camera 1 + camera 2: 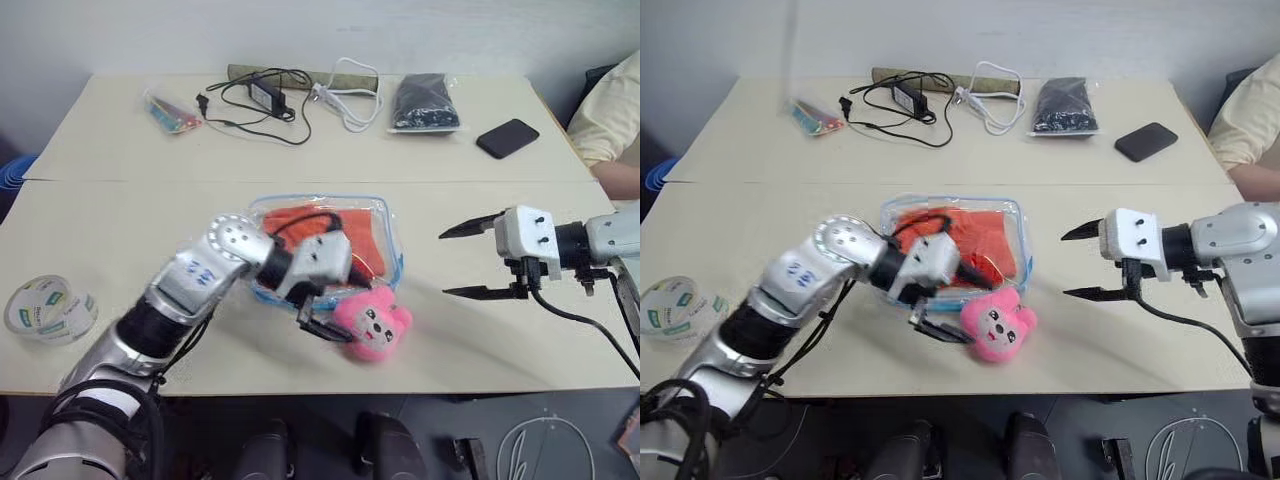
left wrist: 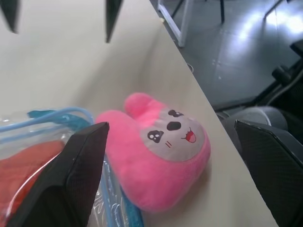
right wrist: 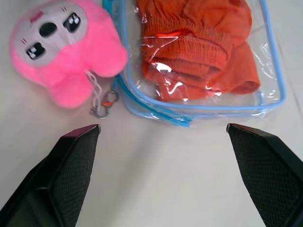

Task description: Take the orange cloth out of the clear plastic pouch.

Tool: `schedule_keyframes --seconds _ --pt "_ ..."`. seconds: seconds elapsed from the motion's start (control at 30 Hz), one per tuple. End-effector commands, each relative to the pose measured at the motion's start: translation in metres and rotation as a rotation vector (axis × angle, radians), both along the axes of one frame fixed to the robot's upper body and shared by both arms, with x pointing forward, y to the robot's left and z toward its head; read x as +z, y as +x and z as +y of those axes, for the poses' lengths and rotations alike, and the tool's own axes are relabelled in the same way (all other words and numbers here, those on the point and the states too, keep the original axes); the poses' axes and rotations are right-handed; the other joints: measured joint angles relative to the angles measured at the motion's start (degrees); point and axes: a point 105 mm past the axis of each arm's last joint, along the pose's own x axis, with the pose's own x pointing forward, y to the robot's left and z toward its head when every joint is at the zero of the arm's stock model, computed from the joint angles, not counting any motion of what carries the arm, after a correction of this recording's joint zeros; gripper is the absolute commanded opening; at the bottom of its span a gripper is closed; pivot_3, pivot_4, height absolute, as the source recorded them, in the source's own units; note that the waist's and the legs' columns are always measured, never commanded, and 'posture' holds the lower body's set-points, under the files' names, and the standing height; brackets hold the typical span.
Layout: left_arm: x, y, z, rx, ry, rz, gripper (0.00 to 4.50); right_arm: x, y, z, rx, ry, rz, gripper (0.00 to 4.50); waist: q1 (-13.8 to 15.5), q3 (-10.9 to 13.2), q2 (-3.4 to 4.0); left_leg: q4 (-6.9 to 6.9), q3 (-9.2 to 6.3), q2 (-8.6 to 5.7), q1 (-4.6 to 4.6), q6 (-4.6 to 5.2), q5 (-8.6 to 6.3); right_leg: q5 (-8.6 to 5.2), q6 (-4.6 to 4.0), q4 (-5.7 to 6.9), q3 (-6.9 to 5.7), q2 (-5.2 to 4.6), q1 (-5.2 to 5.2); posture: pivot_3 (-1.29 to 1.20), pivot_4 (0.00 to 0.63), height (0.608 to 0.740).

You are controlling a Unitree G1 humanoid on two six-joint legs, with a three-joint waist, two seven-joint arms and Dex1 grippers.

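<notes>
Lying mid-table, the clear plastic pouch (image 3: 199, 106) contains the orange cloth (image 3: 199, 47). The left gripper (image 1: 322, 322), jaws wide and empty, sits at the pouch's near edge just beside the pink plush toy (image 1: 372, 325). The right gripper (image 1: 470, 260), jaws wide and empty, hovers right of the pouch. The tape roll (image 1: 48, 310) at near left carries green lettering, too small to read.

Glossy clear plastic pouch (image 3: 227, 101) glinting over soft, folded orange cloth (image 3: 199, 42); fuzzy pink plush toy (image 3: 61, 52) on the matt, smooth surface (image 3: 156, 179).
</notes>
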Motion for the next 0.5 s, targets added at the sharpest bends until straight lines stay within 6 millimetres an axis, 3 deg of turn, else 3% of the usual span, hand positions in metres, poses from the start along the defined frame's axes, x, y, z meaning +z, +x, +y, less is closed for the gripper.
schedule_keyframes --seconds 0.03,0.1,0.13,0.4,0.5 --pt "-0.016 0.005 -0.005 -0.034 0.053 -0.086 4.5 -0.004 0.009 0.008 0.038 -0.047 -0.121 4.49 0.0 0.0 0.0 0.0 -0.01 0.0 -0.01 0.01 0.0 0.0 0.0 0.0 -0.01 0.0 -0.01 0.0 0.15 0.74" --pt "-0.021 0.009 -0.011 -0.014 0.041 -0.093 4.5 -0.013 0.013 0.01 0.07 -0.098 -0.163 4.49 0.0 0.0 0.0 0.03 -0.05 0.0 -0.01 0.01 0.01 0.0 0.0 0.01 -0.02 -0.01 0.01 0.0 0.15 0.74" --pt "-0.022 0.011 -0.013 -0.003 0.035 -0.096 4.3 -0.017 0.014 0.01 0.09 -0.126 -0.18 4.5 0.2 0.0 0.0 0.03 -0.05 -0.02 -0.03 0.02 0.01 0.0 0.0 0.02 -0.02 -0.04 0.0 0.0 0.15 0.74" --pt "-0.021 0.011 -0.01 0.029 0.004 -0.09 2.25 -0.021 0.024 0.018 0.182 -0.165 -0.275 4.5 0.6 0.0 0.0 0.08 -0.29 -0.04 -0.02 0.09 0.05 0.02 0.04 0.01 -0.14 -0.13 0.1 0.0 0.15 0.74" --pt "-0.02 0.011 -0.007 0.053 -0.006 -0.085 1.47 -0.024 0.025 0.022 0.204 -0.151 -0.268 3.91 0.5 0.0 0.0 0.08 -0.34 -0.04 -0.02 0.09 0.05 0.02 0.04 0.01 -0.14 -0.13 0.1 0.0 0.15 0.74"
